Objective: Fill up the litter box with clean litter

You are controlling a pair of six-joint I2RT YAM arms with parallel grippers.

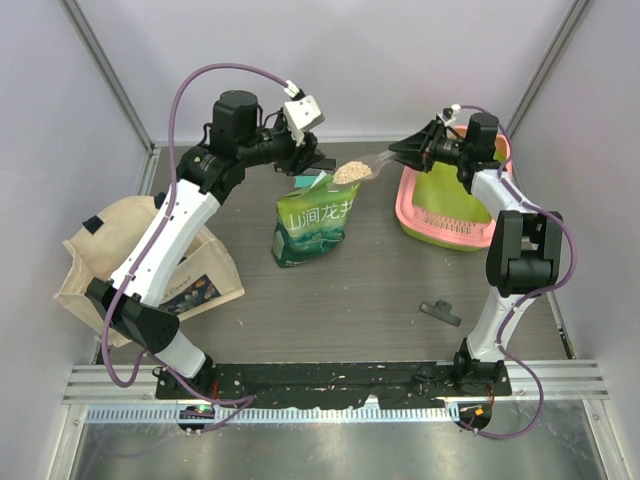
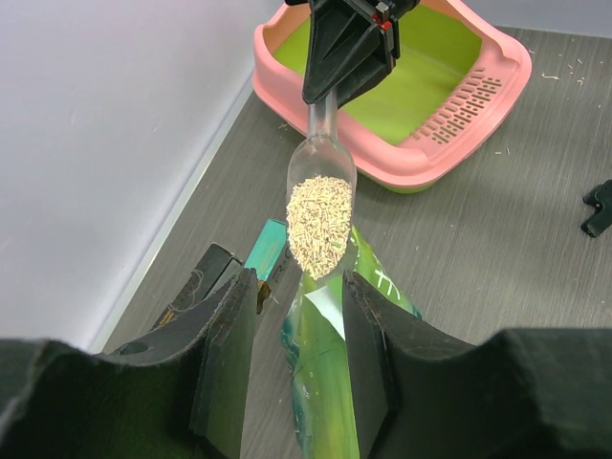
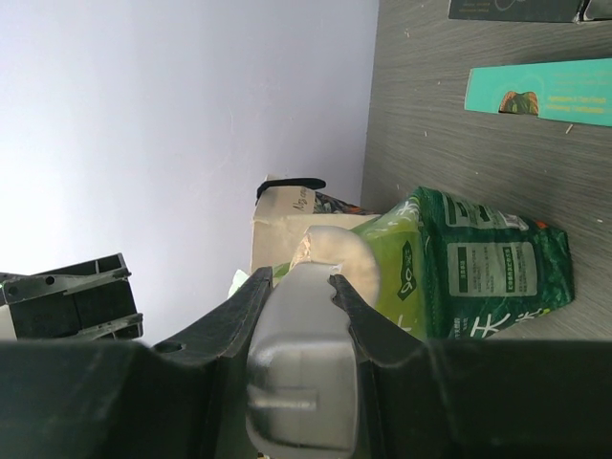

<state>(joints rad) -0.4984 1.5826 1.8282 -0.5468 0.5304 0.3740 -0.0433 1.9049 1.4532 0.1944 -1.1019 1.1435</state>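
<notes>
While raised above the worktop (image 1: 340,300), grips the clear scoop (image 2: 322,153) by its flat handle in the right jaws, shut firmly on it. Holds a heaped mound of clean litter (image 2: 318,225) in the scoop's bowl, roughly level, directly over the open top of the green bag (image 1: 315,230). On the left arm: jaws parted, empty, held in the air above the bag's torn top edge, clear of it. Below them, the bag standing near the middle of the worktop. Farther right, against the far right corner, the litter box (image 1: 420,225), pink rim around lime basin, well apart from the loaded bowl. Outermost: beige tote bag (image 1: 100,250) at the left edge, small black clip (image 1: 440,312) by the right arm's base.
</notes>
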